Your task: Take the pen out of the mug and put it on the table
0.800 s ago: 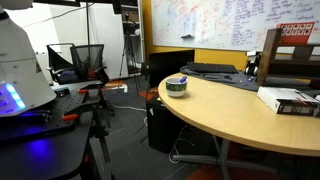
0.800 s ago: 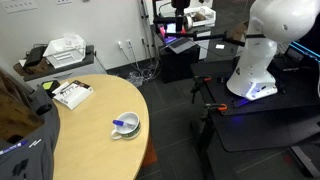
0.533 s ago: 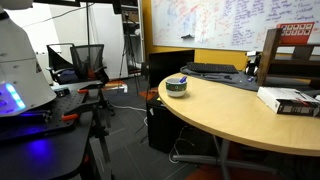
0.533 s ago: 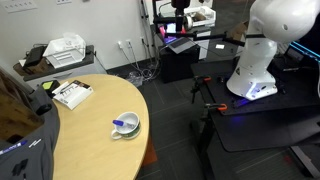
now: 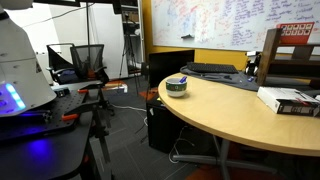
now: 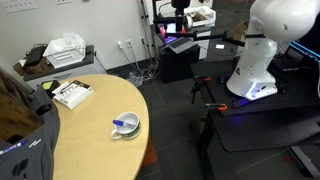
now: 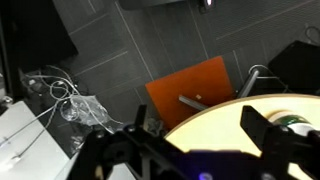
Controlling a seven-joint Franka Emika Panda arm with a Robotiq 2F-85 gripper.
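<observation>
The green-grey mug (image 5: pixel 176 87) stands near the curved edge of the tan table (image 5: pixel 240 120), and both exterior views show it (image 6: pixel 127 126). The bluish pen (image 6: pixel 122 124) lies inside it, its end resting on the rim (image 5: pixel 182 80). In the wrist view my gripper (image 7: pixel 196 140) is open and empty. Its dark fingers hang high above the table's edge (image 7: pixel 215 125), far from the mug, and a green bit of the mug (image 7: pixel 299 125) peeks past the right finger. The gripper shows in only one of the exterior views.
A white box (image 5: pixel 289 100) lies on the table, also seen in an exterior view (image 6: pixel 72 94). A keyboard (image 5: pixel 210 69) and a wooden shelf (image 5: pixel 291 55) stand at the back. A black chair (image 5: pixel 88 60) and a black desk with blue light (image 5: pixel 35 150) are nearby. An orange object (image 7: pixel 190 85) and cables (image 7: pixel 70 100) lie on the floor.
</observation>
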